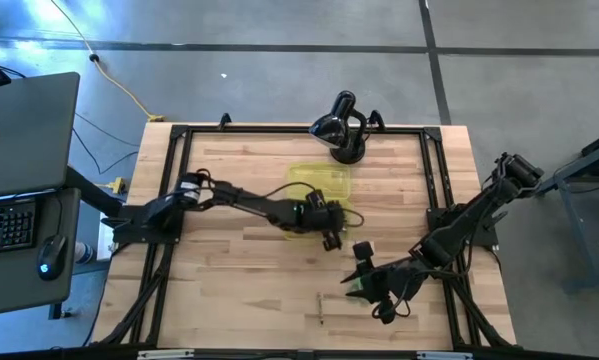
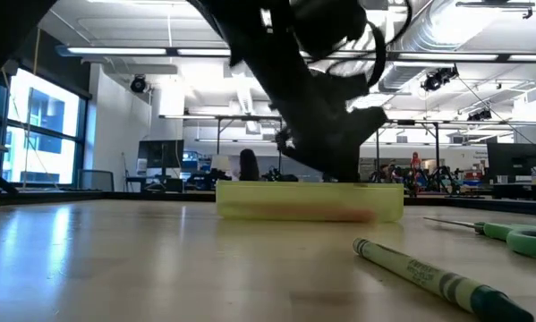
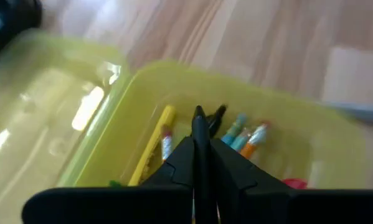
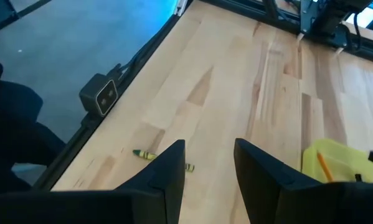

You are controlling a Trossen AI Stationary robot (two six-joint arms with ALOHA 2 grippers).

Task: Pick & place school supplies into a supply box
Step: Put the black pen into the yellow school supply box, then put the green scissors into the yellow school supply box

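The translucent yellow-green supply box (image 1: 319, 185) stands on the middle of the table, its lid lying open beside it (image 3: 43, 118). Yellow, blue, orange and red pencils (image 3: 236, 134) lie inside. My left gripper (image 3: 200, 118) is slightly open and hangs over the box's inside, pointing down at the pencils. A dark slim tip (image 3: 219, 113) shows beside its fingertips. My right gripper (image 4: 209, 155) is open and hovers above the table's near right part. Green-handled scissors (image 2: 509, 234) lie flat beside it. A green crayon (image 2: 438, 277) lies near the near edge (image 4: 142, 154).
A black domed device (image 1: 341, 128) stands at the far edge behind the box. Black frame rails (image 1: 434, 190) run along the table's sides, with a small camera (image 4: 99, 93) on the near one. A desk with a laptop (image 1: 24, 130) stands left of the table.
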